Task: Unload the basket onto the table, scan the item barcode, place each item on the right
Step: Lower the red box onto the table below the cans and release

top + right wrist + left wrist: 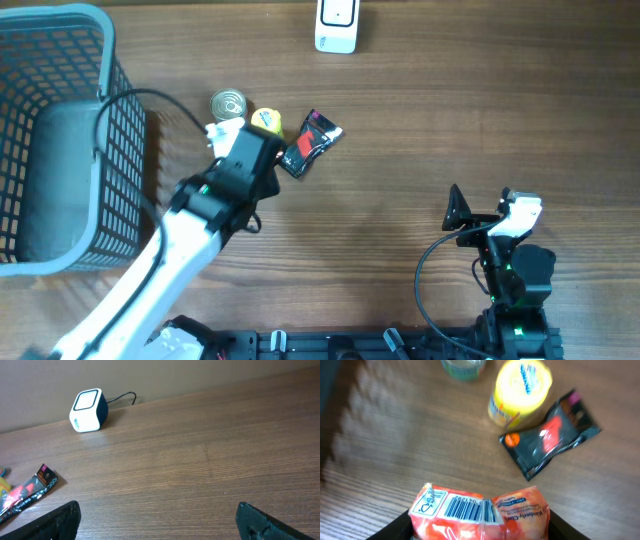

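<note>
An orange-and-white plastic-wrapped pack (480,510) fills the bottom of the left wrist view, its barcode label (465,507) facing the camera. My left gripper (480,529) is partly open around it, a black finger on each side, just above the wooden table. From overhead the left gripper (245,160) sits by the group of small items and covers the pack. The white scanner box (337,25) stands at the far edge, and its cable shows behind the scanner (89,404) in the right wrist view. My right gripper (157,510) is open and holds nothing, near the front right (485,212).
A yellow-lidded container (266,121), a tin can (228,104) and a black-and-red pouch (310,145) lie just beyond the left gripper. A grey mesh basket (120,100) fills the left side. Bare wood lies between the items and the scanner.
</note>
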Controlling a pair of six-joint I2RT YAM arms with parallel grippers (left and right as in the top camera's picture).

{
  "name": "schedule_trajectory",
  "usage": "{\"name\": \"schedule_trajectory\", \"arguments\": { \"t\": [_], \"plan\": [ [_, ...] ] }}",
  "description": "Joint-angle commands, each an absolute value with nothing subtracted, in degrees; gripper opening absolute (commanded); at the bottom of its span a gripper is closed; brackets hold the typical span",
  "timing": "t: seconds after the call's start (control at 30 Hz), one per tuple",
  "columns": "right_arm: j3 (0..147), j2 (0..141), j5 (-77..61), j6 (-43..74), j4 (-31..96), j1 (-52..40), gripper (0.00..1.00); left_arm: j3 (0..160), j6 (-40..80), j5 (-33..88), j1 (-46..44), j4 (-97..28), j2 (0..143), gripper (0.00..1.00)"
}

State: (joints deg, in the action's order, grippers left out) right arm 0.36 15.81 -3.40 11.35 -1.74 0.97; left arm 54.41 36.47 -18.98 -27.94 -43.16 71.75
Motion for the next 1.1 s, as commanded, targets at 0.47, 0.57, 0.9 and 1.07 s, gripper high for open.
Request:
{"name": "schedule_trajectory", "arguments": {
  "t": [0.47,0.57,0.9,1.07],
  "plan": [
    [0.3,15.92,-3.09,12.05,-2.04,1.26,1.0,34.81,38.65,-20.38,-21.93,-23.14,64.42,0.67],
    [0.3,15.92,-3.09,12.05,-2.09,1.26,1.0,34.81,39.38,-18.0,-21.96,-21.1,69.21,0.67],
    [0.3,15.92,-3.09,12.08,-2.28,1.26,1.0,34.81,41.21,-12.27,-22.0,-14.9,80.16,0.73],
    [0.3,15.92,-3.09,12.05,-2.28,1.26,1.0,34.81,41.19,-8.34,-22.02,-12.19,81.78,0.72]
  ]
}}
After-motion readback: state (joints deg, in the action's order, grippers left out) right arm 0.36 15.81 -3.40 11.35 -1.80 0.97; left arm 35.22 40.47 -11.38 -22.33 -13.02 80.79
